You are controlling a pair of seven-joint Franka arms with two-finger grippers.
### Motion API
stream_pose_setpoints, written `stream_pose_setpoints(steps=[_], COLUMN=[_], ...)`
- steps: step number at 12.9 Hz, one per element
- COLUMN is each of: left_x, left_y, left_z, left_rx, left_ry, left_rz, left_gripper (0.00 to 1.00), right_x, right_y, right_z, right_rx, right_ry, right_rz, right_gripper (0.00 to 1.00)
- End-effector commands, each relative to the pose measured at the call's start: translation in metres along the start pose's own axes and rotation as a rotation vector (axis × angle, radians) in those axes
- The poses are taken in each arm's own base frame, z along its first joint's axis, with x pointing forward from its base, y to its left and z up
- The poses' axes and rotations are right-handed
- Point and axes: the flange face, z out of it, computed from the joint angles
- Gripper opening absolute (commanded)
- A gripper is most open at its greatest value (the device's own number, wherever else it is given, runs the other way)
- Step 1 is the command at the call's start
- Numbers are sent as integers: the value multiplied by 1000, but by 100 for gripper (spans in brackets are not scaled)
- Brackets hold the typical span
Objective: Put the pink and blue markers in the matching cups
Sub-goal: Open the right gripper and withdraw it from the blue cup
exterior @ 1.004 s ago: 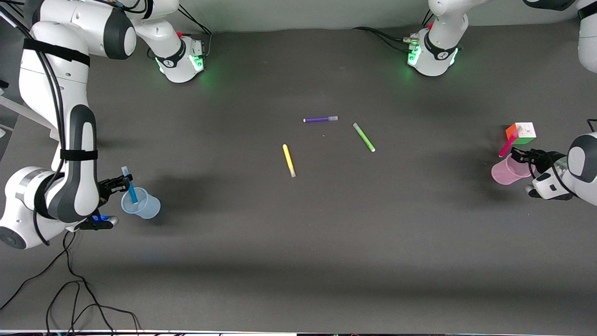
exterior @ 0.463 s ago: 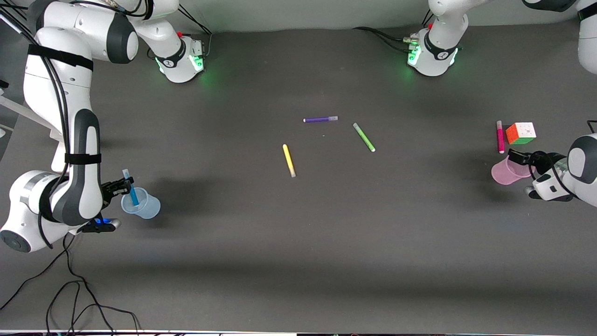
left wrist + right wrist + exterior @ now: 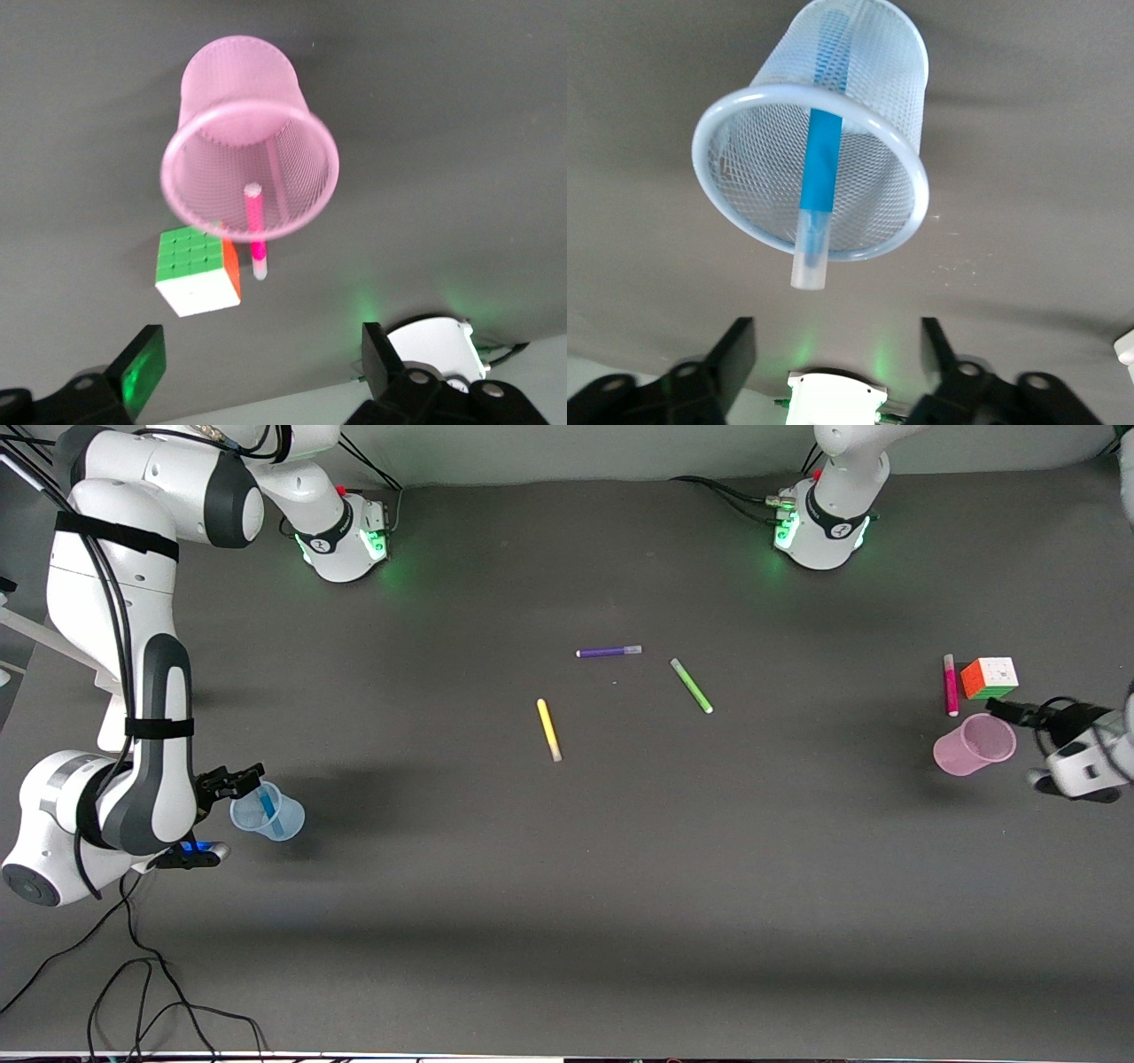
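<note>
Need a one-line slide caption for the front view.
Blue marker in blue cup; pink marker lies on the table beside empty pink cup.

Pale blue translucent plastic cup (image 3: pixel 815 159) — fine mesh-textured wall, smooth rim. Inside it, bright blue slim felt pen (image 3: pixel 821 168), smooth plastic with frosted pale cap. Pink translucent plastic cup (image 3: pixel 250 150) — same mesh texture. Beside it, multicoloured puzzle cube (image 3: pixel 198 282), glossy plastic. Dark grey table surface (image 3: pixel 567 886) matt.
</note>
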Motion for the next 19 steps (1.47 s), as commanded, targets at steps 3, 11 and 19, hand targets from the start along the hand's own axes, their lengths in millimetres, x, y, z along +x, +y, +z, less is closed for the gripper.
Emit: stream_pose_setpoints(steps=[3, 11, 19], left_x=[-44, -83, -39], left_y=[5, 24, 18], left_z=[-4, 100, 149], left_rx=[16, 116, 183], left_ry=[81, 302, 443], left_rz=[21, 2, 53], left_gripper=[88, 85, 67], right_x=[-20, -116, -200], right_y=[-11, -53, -69], right_z=[-41, -137, -177], right_rx=[7, -63, -61], right_ry=[68, 249, 421], right_rz=[-42, 20, 82], right_gripper=[100, 100, 100])
